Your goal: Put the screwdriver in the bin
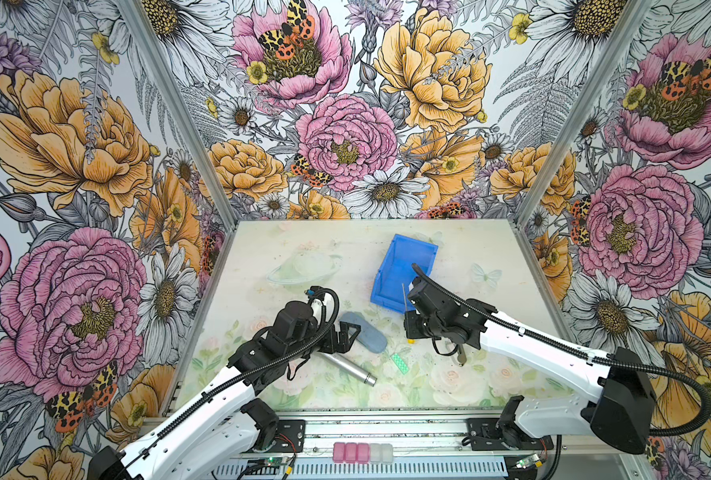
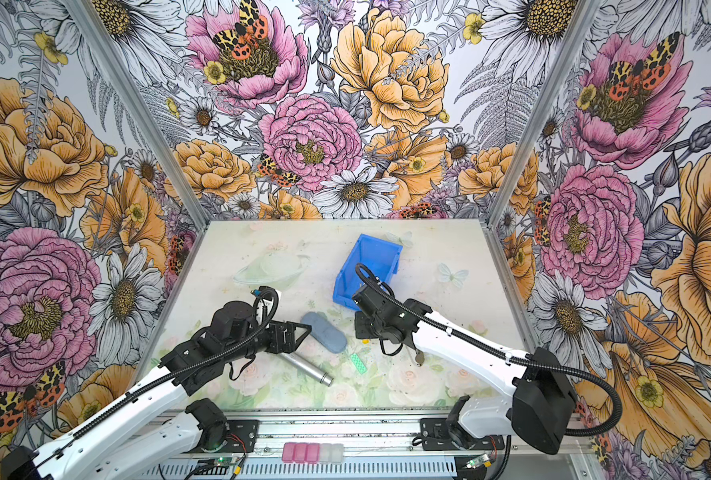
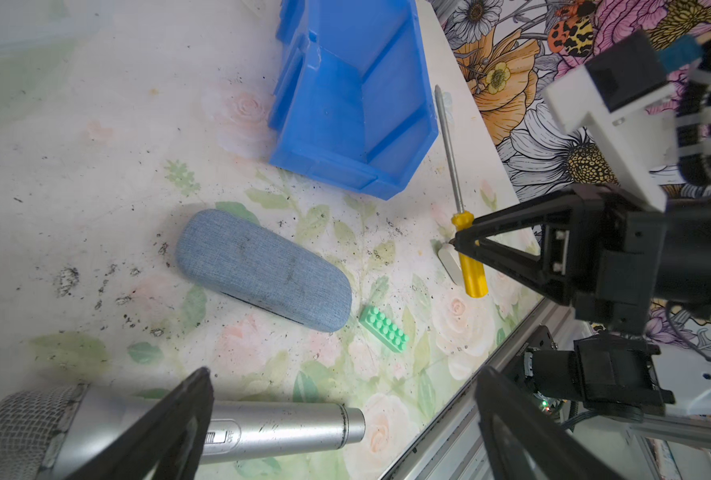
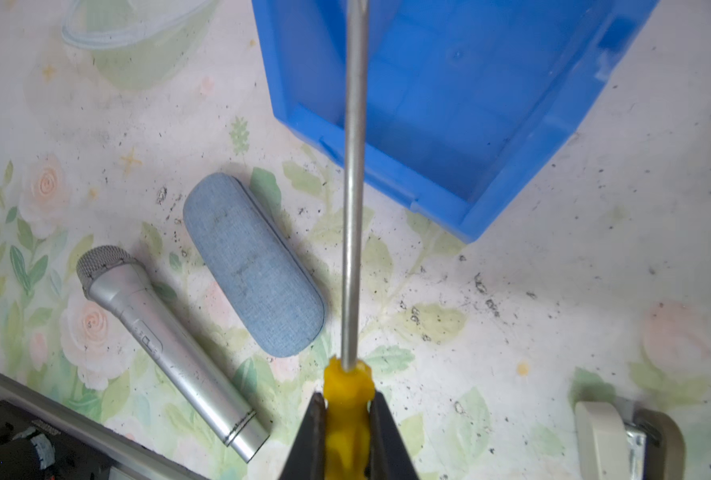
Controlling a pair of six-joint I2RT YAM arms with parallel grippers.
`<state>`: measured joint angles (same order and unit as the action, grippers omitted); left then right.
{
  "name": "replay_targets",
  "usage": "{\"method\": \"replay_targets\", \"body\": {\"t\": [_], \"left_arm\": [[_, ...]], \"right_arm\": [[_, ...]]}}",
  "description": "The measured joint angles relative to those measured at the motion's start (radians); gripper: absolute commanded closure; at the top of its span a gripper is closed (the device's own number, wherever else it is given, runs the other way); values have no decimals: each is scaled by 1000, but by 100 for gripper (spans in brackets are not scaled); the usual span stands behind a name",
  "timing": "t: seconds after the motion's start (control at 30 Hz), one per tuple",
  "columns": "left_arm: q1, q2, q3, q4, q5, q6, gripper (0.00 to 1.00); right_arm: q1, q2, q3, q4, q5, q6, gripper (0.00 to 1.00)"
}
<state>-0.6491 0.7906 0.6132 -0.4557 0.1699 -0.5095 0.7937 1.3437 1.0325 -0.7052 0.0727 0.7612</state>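
We log a slim yellow-handled, metal-shafted screwdriver [image 4: 351, 249] at lower centre, with the right gripper [image 4: 347, 401] jaws clamped on its handle. The shaft crosses the low front edge of the bright blue rectangular plastic bin [image 4: 391, 180]. The left gripper [image 3: 343, 372] jaws are apart and empty. A white-and-brown stapler lies at lower right.

Lab robot cell: floral panels [image 1: 345, 124] on aluminium framing [image 1: 387, 424]

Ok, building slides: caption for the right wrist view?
Held in the right end effector, the screwdriver points its shaft toward the bin.
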Motion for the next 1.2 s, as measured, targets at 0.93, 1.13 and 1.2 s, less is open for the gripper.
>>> {"method": "replay_targets", "body": {"t": [0.93,1.13,1.2], "left_arm": [[76,378,208,203,206,102,1],[84,405,210,221,214,102,2],[85,405,210,223,217,102,1]], "right_arm": [[-305,650,577,-10,-65,-132,100],[-305,694,581,-16,-70,-135,100],[-305,695,581,-16,-70,-135,100]]}}
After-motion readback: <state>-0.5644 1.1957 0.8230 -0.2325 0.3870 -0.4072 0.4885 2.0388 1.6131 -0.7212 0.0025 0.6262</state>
